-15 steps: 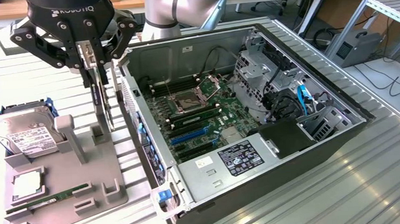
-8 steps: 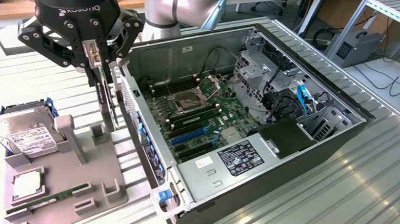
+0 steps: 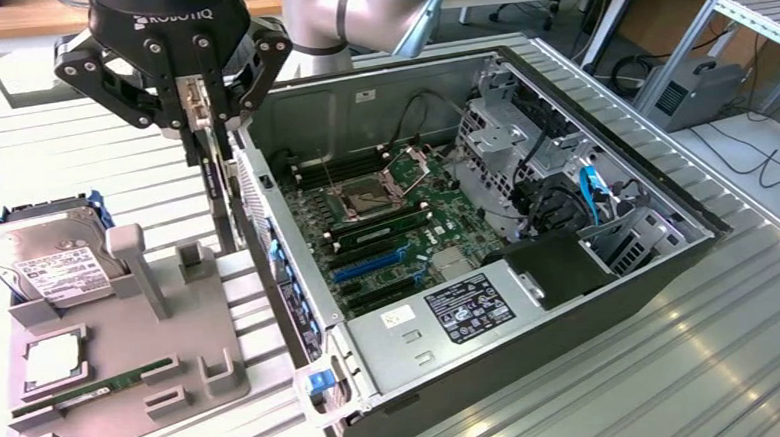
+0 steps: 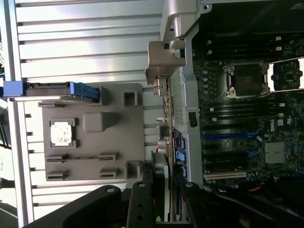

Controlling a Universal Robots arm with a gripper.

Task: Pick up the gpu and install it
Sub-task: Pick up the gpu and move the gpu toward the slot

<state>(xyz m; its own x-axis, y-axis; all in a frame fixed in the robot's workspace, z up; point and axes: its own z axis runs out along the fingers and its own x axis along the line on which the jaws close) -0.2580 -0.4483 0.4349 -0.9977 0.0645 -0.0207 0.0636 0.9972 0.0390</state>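
My jaws were clamped on the gpu (image 3: pixel 210 173) (image 4: pixel 163 118), one finger on each flat face, and the card hung upright below them, seen edge-on. In the exterior view it sat at about ten o'clock from the motherboard (image 3: pixel 404 218) (image 4: pixel 247 118), just outside the open computer case (image 3: pixel 344 106) (image 4: pixel 178 14). It was over the strip between the case wall and the gray parts tray (image 3: pixel 117 363) (image 4: pixel 133 137). Whether the card's lower end touched that wall, I could not tell.

The case lay on its side on the slatted metal table (image 3: pixel 94 164) (image 4: pixel 85 47), with the CPU socket (image 3: pixel 362 195) (image 4: pixel 247 78) open. The blue expansion slots (image 3: pixel 366 267) (image 4: pixel 228 136) lay at about six o'clock from the socket.

The tray lay at about eight o'clock from the case. It carried a hard drive (image 3: pixel 45 262) (image 4: pixel 47 89) in a blue carrier, a processor chip (image 3: pixel 53 361) (image 4: pixel 61 133) and a green RAM stick (image 3: pixel 98 386) — all well apart from the card.
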